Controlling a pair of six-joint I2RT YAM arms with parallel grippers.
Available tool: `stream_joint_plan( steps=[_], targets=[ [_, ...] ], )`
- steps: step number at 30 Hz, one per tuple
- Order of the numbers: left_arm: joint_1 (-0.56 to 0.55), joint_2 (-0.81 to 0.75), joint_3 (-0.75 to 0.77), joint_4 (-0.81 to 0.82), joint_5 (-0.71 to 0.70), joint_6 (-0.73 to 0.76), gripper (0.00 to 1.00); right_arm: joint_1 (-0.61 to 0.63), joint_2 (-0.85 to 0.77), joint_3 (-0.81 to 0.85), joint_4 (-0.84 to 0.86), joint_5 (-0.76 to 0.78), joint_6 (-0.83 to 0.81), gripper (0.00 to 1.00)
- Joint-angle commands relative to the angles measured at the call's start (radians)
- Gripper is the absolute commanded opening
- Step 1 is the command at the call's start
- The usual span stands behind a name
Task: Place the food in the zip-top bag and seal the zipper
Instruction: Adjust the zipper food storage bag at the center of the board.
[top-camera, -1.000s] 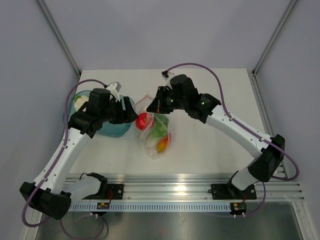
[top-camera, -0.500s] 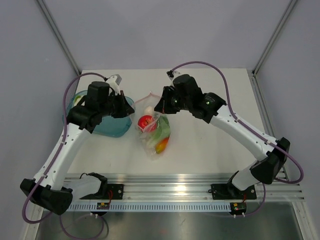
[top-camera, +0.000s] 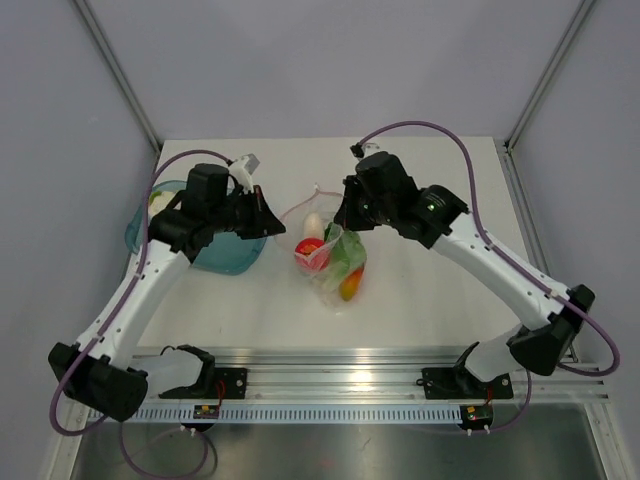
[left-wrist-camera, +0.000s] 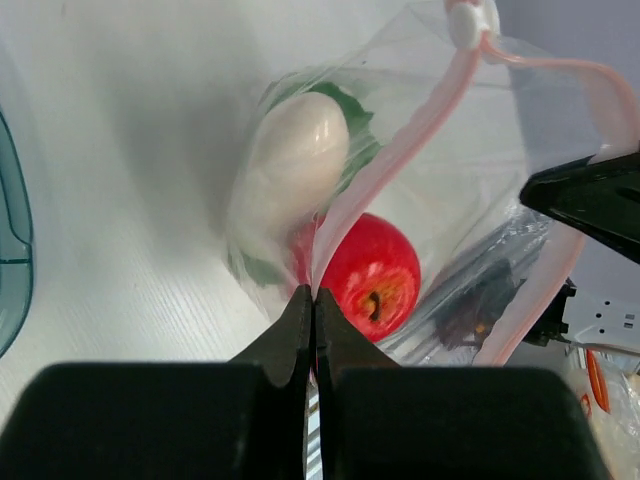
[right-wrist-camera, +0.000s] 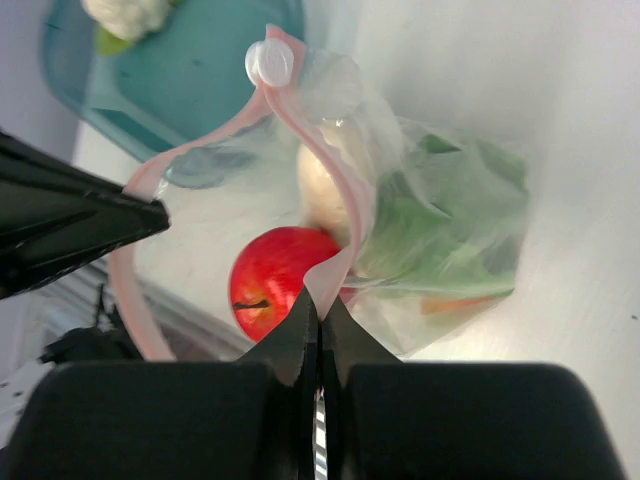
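Symmetrically bent arms (top-camera: 130, 300), jaws pinching zipper (left-wrist-camera: 355, 200)

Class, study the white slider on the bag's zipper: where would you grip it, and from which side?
Probably pinch the white slider across its round knob, coming from outside the zip-top bag at the end where the zipper lips meet. It stands proud of the strip, so fingers can straddle the track. The left gripper and right gripper hold the lips apart.
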Motion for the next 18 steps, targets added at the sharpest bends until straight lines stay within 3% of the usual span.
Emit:
stream_joint_plan(
  steps=[1,4,6,9,13,15,18],
  targets=[
    [-0.008,0.028,0.123,0.016,0.074,-0.002,0.0,-0.007,0.074,0.155,-0.104,0.094,-0.068,0.0],
    [-0.008,0.022,0.269,-0.007,0.093,0.006,0.0,-0.007,0.06,0.31,-0.093,0.045,-0.102,0.0],
    [-0.008,0.014,0.303,-0.007,0.111,-0.002,0.0,-0.007,0.043,0.307,-0.076,0.002,-0.096,0.0],
    [-0.013,-0.01,0.226,0.022,0.124,-0.019,0.0,-0.007,-0.008,0.148,0.011,-0.027,-0.054,0.0],
    [-0.03,-0.003,-0.089,0.152,0.154,-0.075,0.0,-0.007,0.023,-0.148,0.097,-0.031,0.002,0.0],
    [-0.039,0.032,-0.116,0.161,0.153,-0.074,0.0,-0.007,0.067,-0.132,0.065,-0.005,-0.001,0.0],
    [-0.051,0.042,0.0,0.1,0.136,-0.045,0.0,-0.006,0.118,0.023,-0.007,-0.007,-0.033,0.0]
  ],
)
